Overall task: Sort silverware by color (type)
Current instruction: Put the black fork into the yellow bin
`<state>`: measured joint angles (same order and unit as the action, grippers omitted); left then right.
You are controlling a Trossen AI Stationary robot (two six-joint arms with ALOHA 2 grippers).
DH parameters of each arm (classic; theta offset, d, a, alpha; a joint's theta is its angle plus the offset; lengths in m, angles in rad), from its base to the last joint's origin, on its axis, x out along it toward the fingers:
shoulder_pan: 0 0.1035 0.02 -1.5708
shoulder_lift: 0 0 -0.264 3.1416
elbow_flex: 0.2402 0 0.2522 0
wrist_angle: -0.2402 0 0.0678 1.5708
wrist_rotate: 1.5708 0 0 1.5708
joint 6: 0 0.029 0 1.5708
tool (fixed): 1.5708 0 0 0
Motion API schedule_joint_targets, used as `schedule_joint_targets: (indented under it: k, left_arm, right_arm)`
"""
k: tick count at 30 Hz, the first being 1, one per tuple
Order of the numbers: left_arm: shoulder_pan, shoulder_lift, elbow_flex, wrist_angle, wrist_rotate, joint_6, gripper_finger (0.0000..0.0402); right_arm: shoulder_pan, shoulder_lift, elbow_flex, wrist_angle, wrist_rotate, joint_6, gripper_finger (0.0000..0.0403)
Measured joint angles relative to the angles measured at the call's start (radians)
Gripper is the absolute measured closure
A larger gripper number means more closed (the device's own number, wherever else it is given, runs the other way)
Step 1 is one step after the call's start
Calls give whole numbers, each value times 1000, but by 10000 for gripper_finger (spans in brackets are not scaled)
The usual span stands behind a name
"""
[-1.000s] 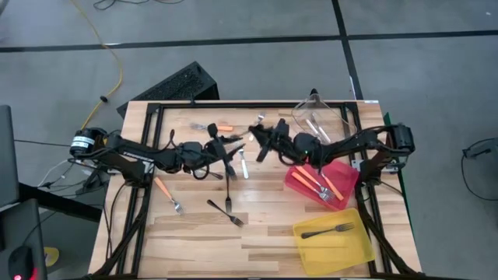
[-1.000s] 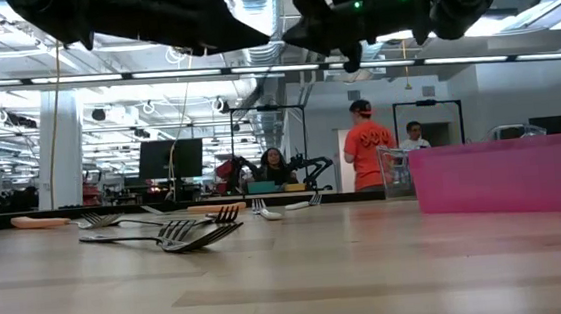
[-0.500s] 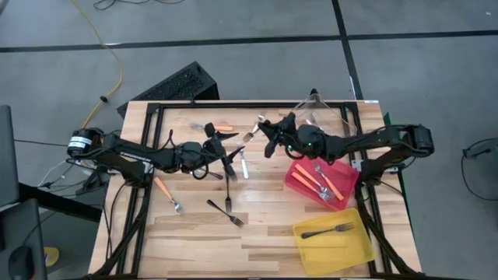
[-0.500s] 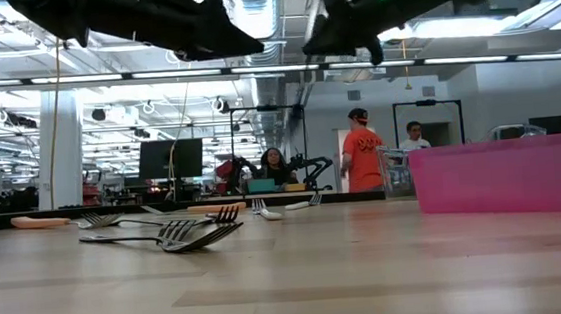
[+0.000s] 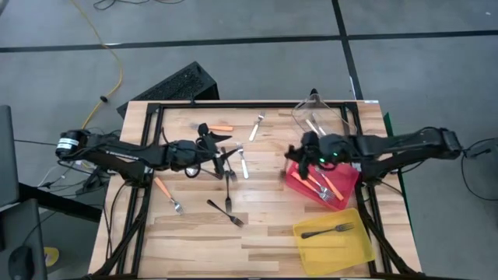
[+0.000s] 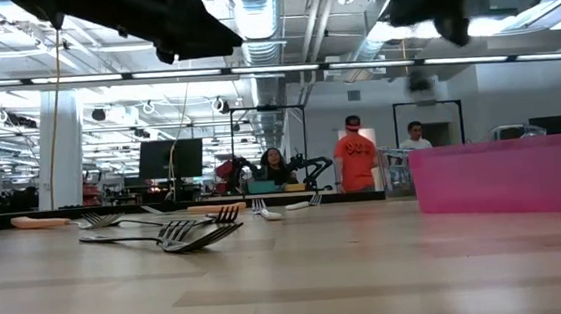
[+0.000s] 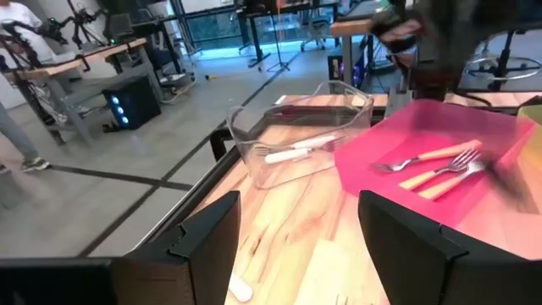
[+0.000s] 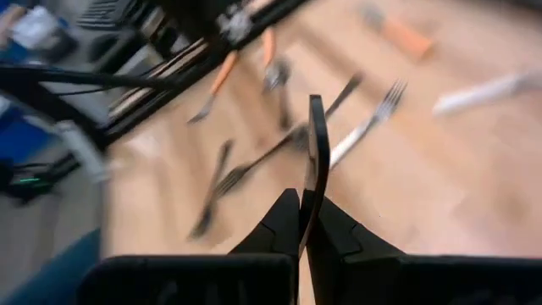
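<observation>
- My left gripper (image 5: 212, 141) hangs above the middle of the table (image 5: 257, 233), fingers (image 7: 207, 241) spread wide, nothing between them.
- Just beside it lies an orange-handled fork (image 5: 216, 127); a cluster of forks (image 5: 230, 165), black and pale, lies immediately past its tip.
- Another orange-handled fork (image 5: 166, 192) sits back along my left arm; a black fork (image 5: 226, 211) lies near it, toward the table's near edge.
- A pale fork (image 5: 255, 126) rests alone between my two grippers, by the far edge.
- My right gripper (image 5: 299, 152) is pinched closed on a thin black fork (image 8: 317, 165), over the rim of the red bin (image 5: 299, 180).
- The red bin holds orange-handled forks (image 7: 432, 161).
- The clear bin (image 7: 339, 114) beyond it holds pale forks (image 7: 296, 151).
- The yellow bin (image 5: 350, 249) holds one black fork (image 5: 327, 230).
</observation>
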<state>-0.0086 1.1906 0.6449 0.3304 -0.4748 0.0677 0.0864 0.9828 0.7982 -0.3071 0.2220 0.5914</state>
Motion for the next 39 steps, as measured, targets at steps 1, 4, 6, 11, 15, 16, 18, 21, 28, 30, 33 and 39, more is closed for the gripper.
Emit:
schedule_joint_targets:
  k: [1, 4, 6, 11, 15, 16, 18, 21, 28, 30, 33, 39]
  left_arm:
    - [0, -8, 0, -7, 0, -3, 175]
    - [0, -23, 0, -31, -1, -9, 175]
    - [0, -23, 0, -36, -1, -9, 175]
    - [0, -23, 0, -52, -1, -9, 175]
    - [0, -22, 0, -59, -1, -24, 175]
    - [0, -22, 0, -60, -1, -28, 175]
    - [0, -22, 0, -67, -1, -31, 175]
    - [0, -22, 0, -76, -2, -38, 175]
    - [0, -22, -1, -122, -3, -47, 175]
    - [0, -22, -1, -127, -3, -47, 175]
    - [0, -22, -1, -135, -3, -53, 175]
    - [0, -22, -1, -142, -3, -73, 175]
  right_arm:
    - [28, -20, 0, -33, -10, 57, 376]
    - [124, -66, 0, -111, -13, 225, 376]
    - [189, -86, 0, -144, -17, 320, 376]
    - [329, -110, 0, -170, -82, 498, 373]
    - [406, -99, 4, -197, -129, 550, 375]
    - [418, -91, 15, -234, -145, 550, 376]
    - [446, -73, 40, -334, -167, 552, 376]
    - [475, -41, 94, -479, -173, 552, 374]
    - [519, 70, 206, -564, -196, 408, 376]
    - [529, 117, 242, -569, -201, 359, 376]
    - [542, 199, 303, -636, -227, 303, 376]
    - [541, 356, 392, -794, -326, 216, 373]
